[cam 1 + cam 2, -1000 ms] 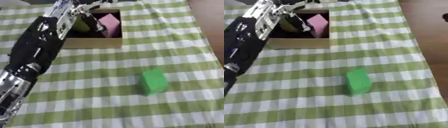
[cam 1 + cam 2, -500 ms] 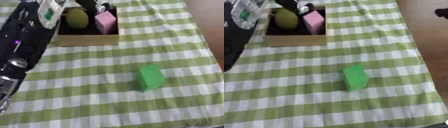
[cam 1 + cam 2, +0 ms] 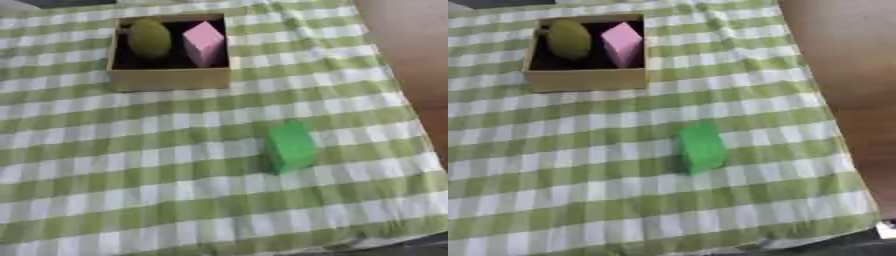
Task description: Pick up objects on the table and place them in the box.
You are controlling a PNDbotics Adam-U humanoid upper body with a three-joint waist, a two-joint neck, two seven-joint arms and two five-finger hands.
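With a yellow-green rounded object (image 3: 150, 37) and a pink block (image 3: 204, 43) already lodged in the cardboard box (image 3: 171, 79), only the green block (image 3: 290, 147) is left on the checked tablecloth (image 3: 105, 175), well apart from the box, to be grasped next, though neither hand is in view.

No readable text, label, brand or number shows anywhere.

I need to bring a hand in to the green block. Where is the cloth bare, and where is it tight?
The green-and-white checked cloth lies bare left of the green block, in front of it, and between it and the tan cardboard box. Right of the block the cloth ends at the table edge. The box is crowded: a yellow-green rounded object and a pink block fill it. No hand shows.
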